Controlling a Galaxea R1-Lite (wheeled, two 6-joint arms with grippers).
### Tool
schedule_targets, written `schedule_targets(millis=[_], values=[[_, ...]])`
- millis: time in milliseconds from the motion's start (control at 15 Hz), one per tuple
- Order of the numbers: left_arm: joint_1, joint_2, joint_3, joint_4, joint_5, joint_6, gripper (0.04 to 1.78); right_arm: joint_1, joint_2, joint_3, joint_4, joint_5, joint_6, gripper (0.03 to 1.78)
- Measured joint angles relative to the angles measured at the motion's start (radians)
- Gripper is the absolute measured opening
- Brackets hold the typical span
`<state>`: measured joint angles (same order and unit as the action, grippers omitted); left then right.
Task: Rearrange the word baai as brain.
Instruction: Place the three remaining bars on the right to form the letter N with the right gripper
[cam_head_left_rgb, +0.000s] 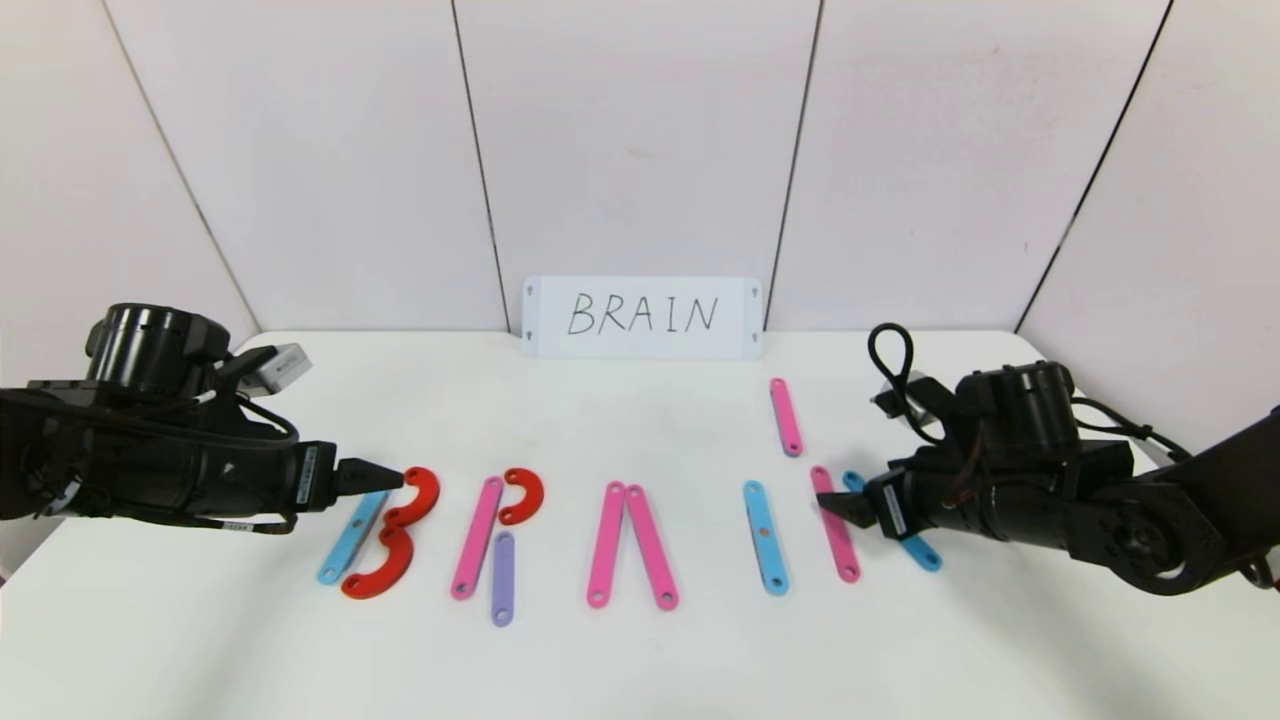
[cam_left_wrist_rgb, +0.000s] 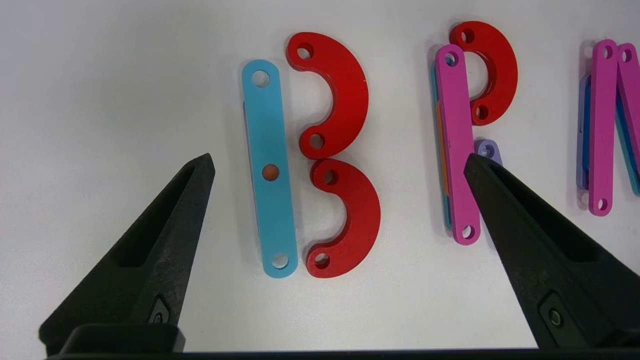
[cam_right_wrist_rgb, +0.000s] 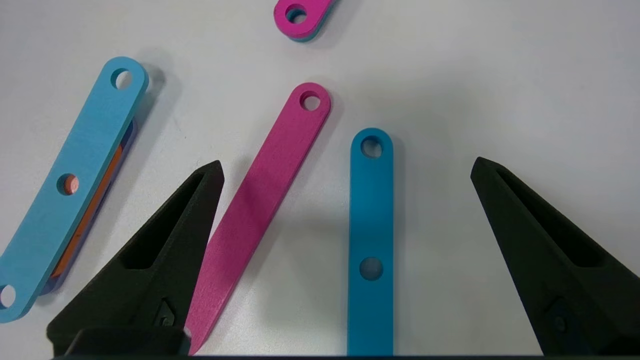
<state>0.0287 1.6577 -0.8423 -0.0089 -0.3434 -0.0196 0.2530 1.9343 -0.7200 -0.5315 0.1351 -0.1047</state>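
Observation:
The letters lie in a row on the white table (cam_head_left_rgb: 640, 660). A light-blue bar (cam_head_left_rgb: 352, 537) with two red hooks (cam_head_left_rgb: 415, 497) forms a B, and my left gripper (cam_head_left_rgb: 385, 477) hovers open over it, its fingers wide around the bar (cam_left_wrist_rgb: 270, 170) and the hooks (cam_left_wrist_rgb: 345, 215). Then come a pink bar (cam_head_left_rgb: 477, 537) with a red hook (cam_head_left_rgb: 522, 495) and a purple bar (cam_head_left_rgb: 503, 578), two leaning pink bars (cam_head_left_rgb: 628, 545), and a light-blue bar (cam_head_left_rgb: 765, 537). My right gripper (cam_head_left_rgb: 835, 505) stands open over a pink bar (cam_right_wrist_rgb: 265, 200) and a blue bar (cam_right_wrist_rgb: 371, 240), which lies flat between its fingers.
A white card (cam_head_left_rgb: 643, 317) with handwritten BRAIN leans on the back wall. A single pink bar (cam_head_left_rgb: 786, 416) lies apart, behind the right-hand letters. White wall panels close off the table at the back and sides.

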Motion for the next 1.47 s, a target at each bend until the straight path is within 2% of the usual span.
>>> schedule_targets(millis=[333, 667, 933, 1267, 1467], values=[[0.0, 0.0, 0.0, 0.0, 0.0, 0.0, 1.74, 0.001, 0.026, -0.023, 0.001, -0.029, 0.0, 1.73], [0.0, 0.0, 0.0, 0.0, 0.0, 0.0, 1.74, 0.004, 0.028, -0.024, 0.001, -0.027, 0.003, 1.73], [-0.001, 0.001, 0.0, 0.0, 0.0, 0.0, 1.74, 0.045, 0.021, -0.015, 0.009, -0.026, 0.075, 1.73], [-0.001, 0.001, 0.0, 0.0, 0.0, 0.0, 1.74, 0.053, 0.029, -0.022, 0.016, -0.03, 0.094, 1.73], [-0.001, 0.001, 0.0, 0.0, 0.0, 0.0, 1.74, 0.055, 0.033, -0.022, 0.014, -0.076, 0.09, 1.73]])
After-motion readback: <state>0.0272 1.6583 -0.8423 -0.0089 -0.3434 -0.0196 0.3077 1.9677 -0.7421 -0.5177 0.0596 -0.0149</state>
